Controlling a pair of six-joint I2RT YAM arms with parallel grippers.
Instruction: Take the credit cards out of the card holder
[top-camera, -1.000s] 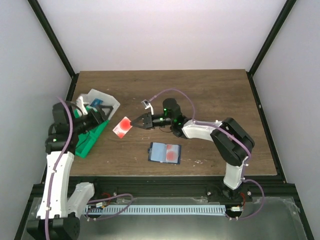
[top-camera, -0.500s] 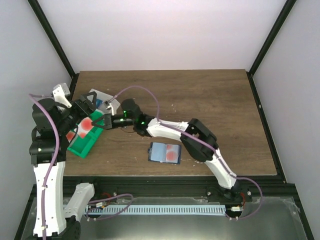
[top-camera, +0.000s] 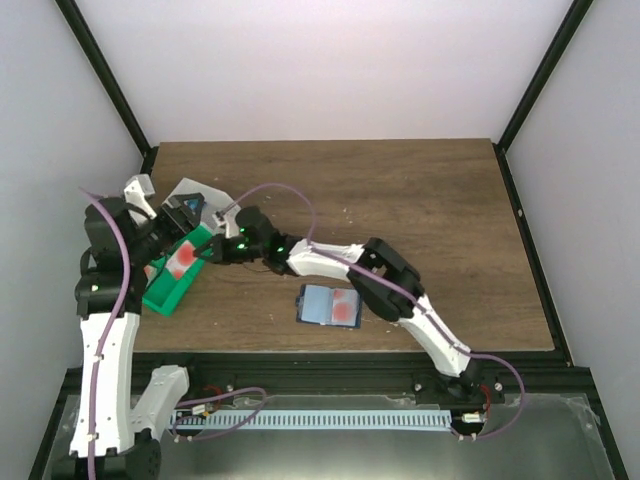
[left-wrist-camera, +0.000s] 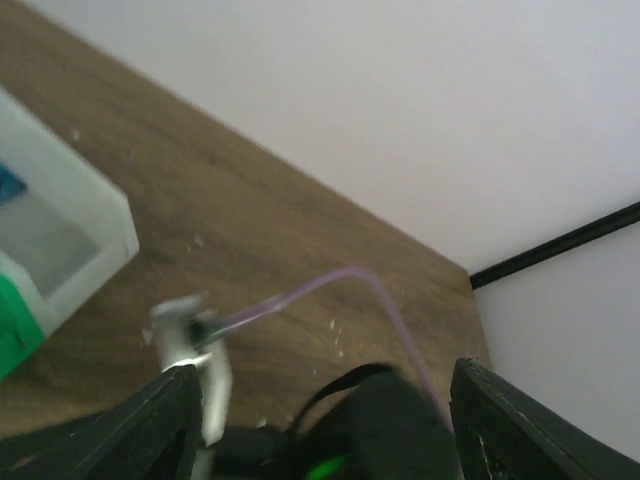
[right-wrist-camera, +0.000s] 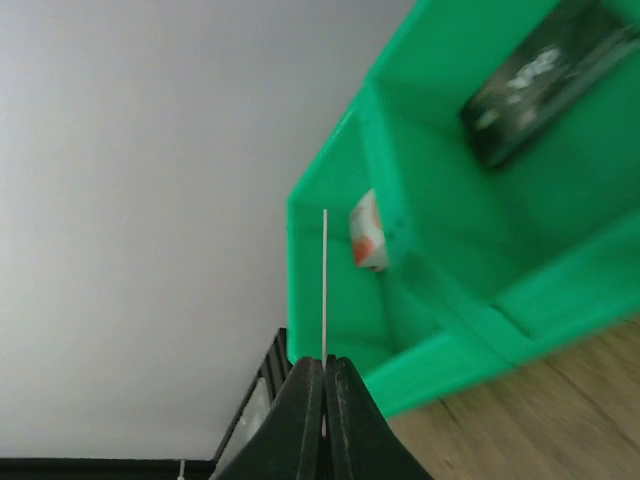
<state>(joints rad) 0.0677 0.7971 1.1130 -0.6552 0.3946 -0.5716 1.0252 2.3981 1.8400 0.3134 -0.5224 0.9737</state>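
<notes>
The blue-grey card holder (top-camera: 322, 305) lies open near the table's front, a red-blotched credit card (top-camera: 345, 308) on its right panel. My right gripper (top-camera: 207, 250) (right-wrist-camera: 322, 362) reaches far left and is shut on a credit card (top-camera: 183, 260), seen edge-on as a thin white line (right-wrist-camera: 324, 285), held over the green bin (top-camera: 172, 285). Another credit card (right-wrist-camera: 367, 243) lies inside that bin (right-wrist-camera: 450, 200). My left gripper (top-camera: 178, 228) (left-wrist-camera: 325, 372) hovers just behind the bin, open, holding nothing; the right arm's dark wrist shows beyond its jaws.
A white bin (top-camera: 205, 200) (left-wrist-camera: 70, 235) with something blue inside stands behind the green bin. A dark object (right-wrist-camera: 545, 80) lies in another compartment of the green bin. Black frame posts and grey walls enclose the table on the left, right and back.
My right arm has swung left from the table's middle, carrying the card to over the green bin. My left arm has shifted and its jaws have narrowed slightly.
</notes>
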